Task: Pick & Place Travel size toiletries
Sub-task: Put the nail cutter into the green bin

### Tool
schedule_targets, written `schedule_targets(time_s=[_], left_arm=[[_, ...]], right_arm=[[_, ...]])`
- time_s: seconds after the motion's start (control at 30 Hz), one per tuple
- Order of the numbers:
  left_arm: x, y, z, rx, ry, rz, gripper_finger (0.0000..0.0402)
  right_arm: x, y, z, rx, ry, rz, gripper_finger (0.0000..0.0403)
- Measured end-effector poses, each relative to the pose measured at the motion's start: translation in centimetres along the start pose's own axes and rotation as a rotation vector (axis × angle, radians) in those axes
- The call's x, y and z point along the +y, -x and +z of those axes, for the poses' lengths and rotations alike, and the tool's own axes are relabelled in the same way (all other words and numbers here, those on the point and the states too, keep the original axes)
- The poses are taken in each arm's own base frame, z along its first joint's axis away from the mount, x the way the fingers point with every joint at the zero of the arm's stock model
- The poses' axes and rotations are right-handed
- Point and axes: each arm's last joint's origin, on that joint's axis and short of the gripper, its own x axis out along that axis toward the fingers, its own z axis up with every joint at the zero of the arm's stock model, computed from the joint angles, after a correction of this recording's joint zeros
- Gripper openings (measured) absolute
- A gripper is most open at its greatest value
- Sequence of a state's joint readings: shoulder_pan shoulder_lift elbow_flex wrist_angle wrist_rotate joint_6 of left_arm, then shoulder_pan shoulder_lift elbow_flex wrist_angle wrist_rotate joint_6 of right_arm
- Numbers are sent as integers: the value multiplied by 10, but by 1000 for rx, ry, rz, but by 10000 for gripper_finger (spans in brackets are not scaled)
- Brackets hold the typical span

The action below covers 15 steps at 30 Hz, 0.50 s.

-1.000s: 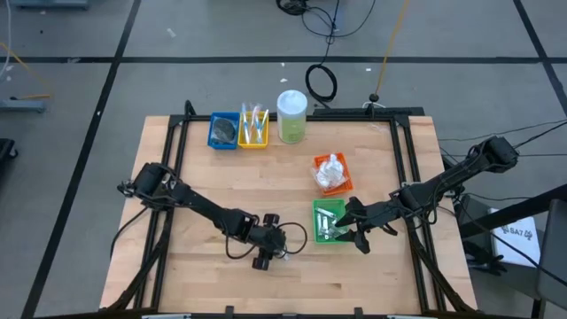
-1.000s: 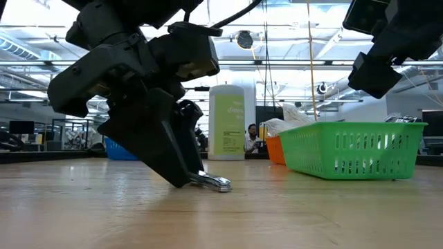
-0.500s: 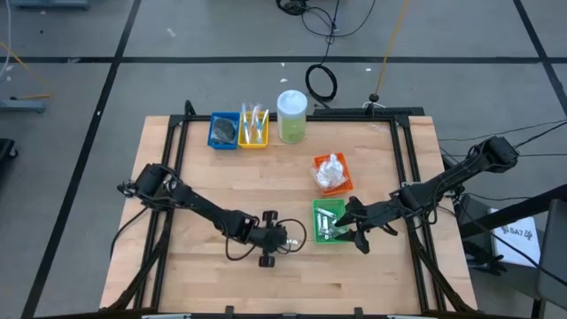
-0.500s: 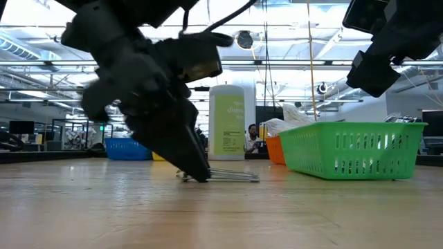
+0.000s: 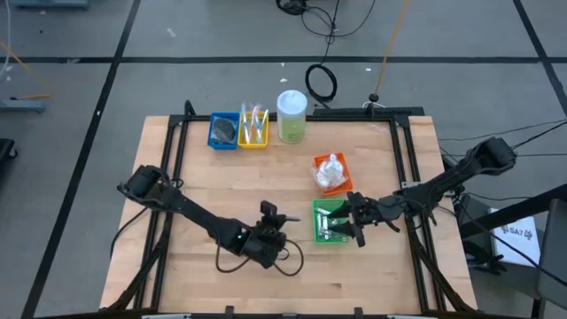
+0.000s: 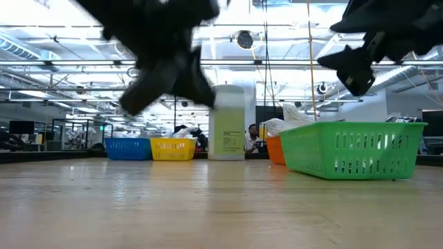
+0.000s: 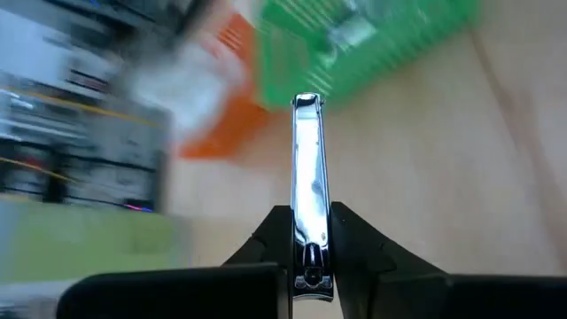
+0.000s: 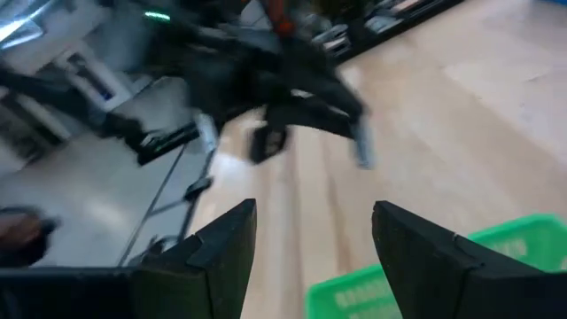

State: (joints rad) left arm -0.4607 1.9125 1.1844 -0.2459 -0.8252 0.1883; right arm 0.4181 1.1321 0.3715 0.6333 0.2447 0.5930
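Near the table's middle, the left gripper (image 7: 306, 266) pinched a slim, shiny metal nail clipper (image 7: 306, 190), lifted clear of the wood and pointing toward the green tray (image 5: 330, 221). Beside that tray sat the orange tray (image 5: 333, 173). Over the green tray's right rim, the right gripper (image 5: 354, 223) hung spread, empty.
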Motion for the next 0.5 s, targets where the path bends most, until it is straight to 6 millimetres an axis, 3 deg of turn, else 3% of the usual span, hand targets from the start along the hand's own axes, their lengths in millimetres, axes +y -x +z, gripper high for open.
schedule_targets(time_s=[0.23,0.5], left_arm=[[32,11,37,-79,-47,73,35],[42,12,47,-95,-67,91,34]], right_arm=[[-11,-21,-6,-58,13,-87,212],[-10,-53,0,-111,37,-92,212]])
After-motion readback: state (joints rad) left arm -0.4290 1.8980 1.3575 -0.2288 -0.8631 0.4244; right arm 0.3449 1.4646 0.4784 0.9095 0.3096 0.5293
